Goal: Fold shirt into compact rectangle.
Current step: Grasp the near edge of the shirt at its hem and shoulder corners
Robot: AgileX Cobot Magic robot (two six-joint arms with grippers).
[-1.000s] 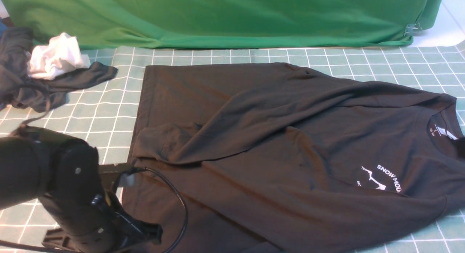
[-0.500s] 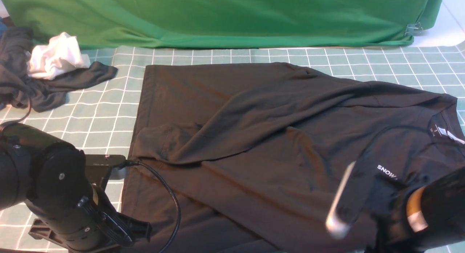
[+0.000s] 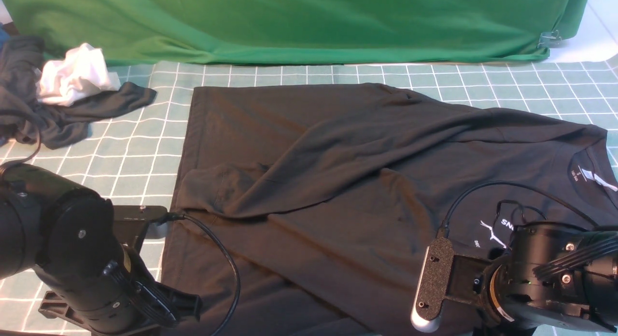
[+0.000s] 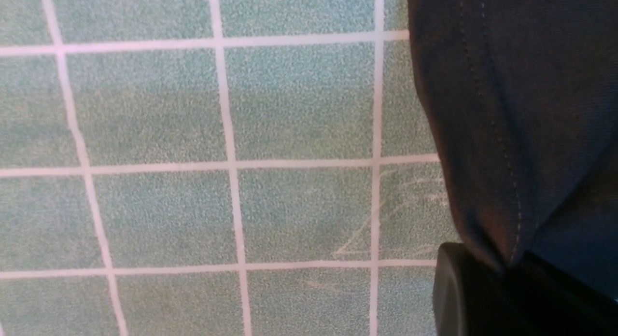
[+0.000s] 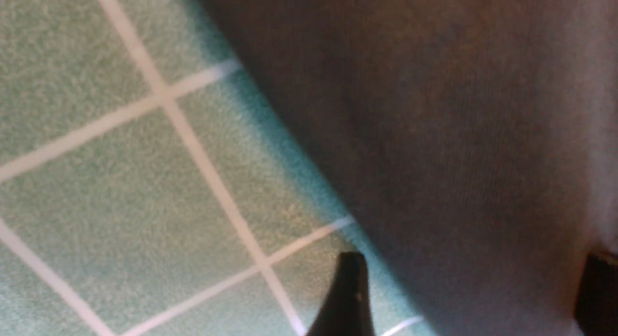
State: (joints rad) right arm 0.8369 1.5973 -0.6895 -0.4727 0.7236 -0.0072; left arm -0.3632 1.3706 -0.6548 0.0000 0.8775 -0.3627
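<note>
Black shirt [image 3: 338, 181], print [image 3: 491, 231] half-hidden; left end effector [image 4: 512, 273] pinches its hem, right end effector [image 5: 473, 278] spread.

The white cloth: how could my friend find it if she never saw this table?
Start at the big green curtain behind the checked mat and follow its bottom edge to the robot's far left. There the crumpled white cloth sits on a bunched dark grey garment. It is the only white bundle; the black shirt in the middle is far bigger and dark.
</note>
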